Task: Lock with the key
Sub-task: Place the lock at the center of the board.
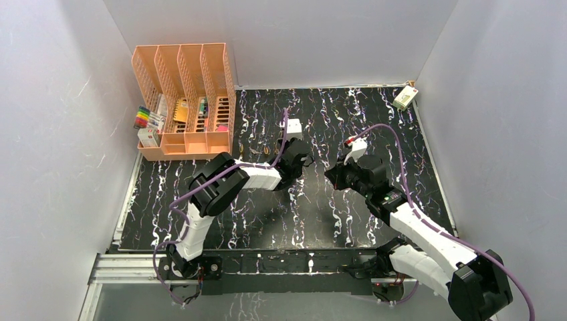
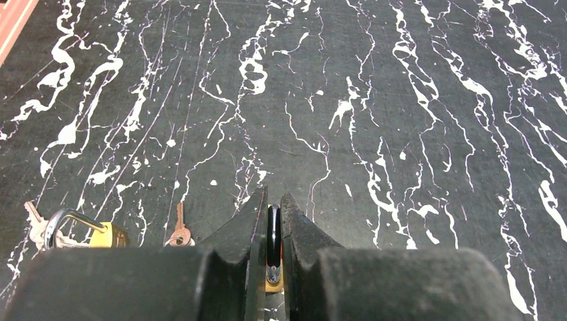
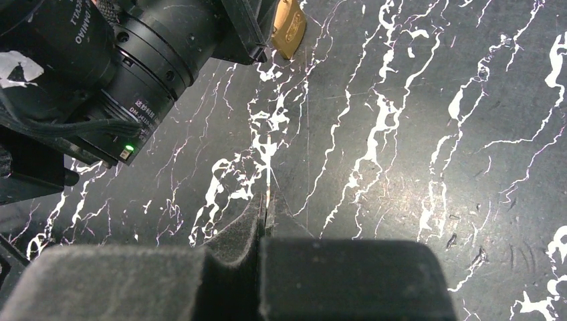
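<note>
I'm holding the padlock in the left gripper, jaws pinched narrow on its silver shackle, about mid-table. The right gripper is sitting pressed shut just to the right of it, and I can't tell if anything's pinched in there. A second padlock and a loose key are lying on the black mat, just left of the left gripper.
</note>
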Controlling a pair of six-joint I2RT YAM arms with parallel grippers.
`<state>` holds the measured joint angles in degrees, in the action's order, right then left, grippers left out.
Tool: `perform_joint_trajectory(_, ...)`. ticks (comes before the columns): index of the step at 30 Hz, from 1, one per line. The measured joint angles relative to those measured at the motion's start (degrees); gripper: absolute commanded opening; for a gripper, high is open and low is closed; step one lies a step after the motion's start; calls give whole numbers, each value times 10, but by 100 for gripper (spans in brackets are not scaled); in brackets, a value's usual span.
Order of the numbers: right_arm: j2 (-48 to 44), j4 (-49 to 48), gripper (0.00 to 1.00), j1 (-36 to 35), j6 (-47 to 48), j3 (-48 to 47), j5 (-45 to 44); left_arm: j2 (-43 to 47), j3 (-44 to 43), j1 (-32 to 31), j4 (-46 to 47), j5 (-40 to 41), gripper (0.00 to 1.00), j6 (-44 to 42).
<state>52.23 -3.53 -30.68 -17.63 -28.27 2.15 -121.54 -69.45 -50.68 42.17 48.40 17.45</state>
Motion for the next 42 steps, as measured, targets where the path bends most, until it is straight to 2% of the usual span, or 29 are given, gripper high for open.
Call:
perform_joint_trajectory(15, -1, 0, 0, 3, -2, 0, 10, 6, -8, 14, -46, 11, 0, 81)
perform_joint_trajectory(42, 0, 0, 0, 8, -6, 11, 26, 17, -3, 14, -66, 17, 0, 58)
